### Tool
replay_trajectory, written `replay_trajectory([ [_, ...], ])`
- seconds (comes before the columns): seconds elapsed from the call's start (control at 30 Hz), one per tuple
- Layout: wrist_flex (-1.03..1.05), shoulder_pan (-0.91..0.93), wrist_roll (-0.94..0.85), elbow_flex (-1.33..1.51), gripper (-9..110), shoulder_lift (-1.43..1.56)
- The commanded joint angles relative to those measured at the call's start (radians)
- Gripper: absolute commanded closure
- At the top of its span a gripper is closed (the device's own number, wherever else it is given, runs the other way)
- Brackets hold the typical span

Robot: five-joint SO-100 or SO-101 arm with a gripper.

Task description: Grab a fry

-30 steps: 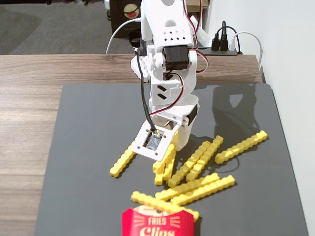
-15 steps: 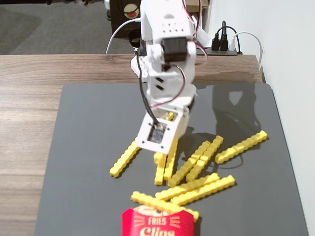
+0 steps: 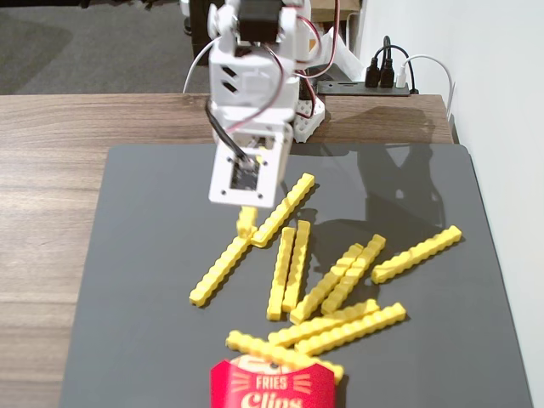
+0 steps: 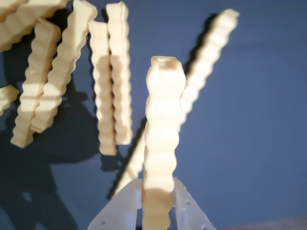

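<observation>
Over the dark mat in the fixed view we see the white arm leaning down from the far edge of the wooden table. Its camera plate hides most of the claw, and only a short yellow stub of the fry pokes out below it, close above the upper end of a slanted fry lying on the mat. Loose fries are scattered across the middle of the mat, some in pairs side by side, one lying apart toward the right. At the near edge stands a red carton printed "FRIES", with two or three fries lying just behind it. A power strip sits beyond the table by the wall.

In the wrist view we look along the claw, whose two white fingers are clenched on the fry. The fry stands up out of them toward the middle of the picture, its hollow end showing. Behind it, other fries lie on the mat, blurred.
</observation>
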Motion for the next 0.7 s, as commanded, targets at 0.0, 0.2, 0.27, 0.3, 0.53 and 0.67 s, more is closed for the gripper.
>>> replay_trajectory([
  [0.0, 0.046, 0.002, -0.037, -0.100, 101, 0.054],
  [0.2, 0.135, -0.006, -0.043, -0.261, 101, 0.037],
  [0.27, 0.156, -0.008, -0.044, -0.304, 101, 0.028],
  [0.3, 0.166, -0.008, -0.044, -0.322, 101, 0.023],
  [0.53, 0.184, -0.008, -0.048, -0.350, 101, 0.011],
  [0.67, 0.184, 0.000, -0.048, -0.350, 101, -0.005],
])
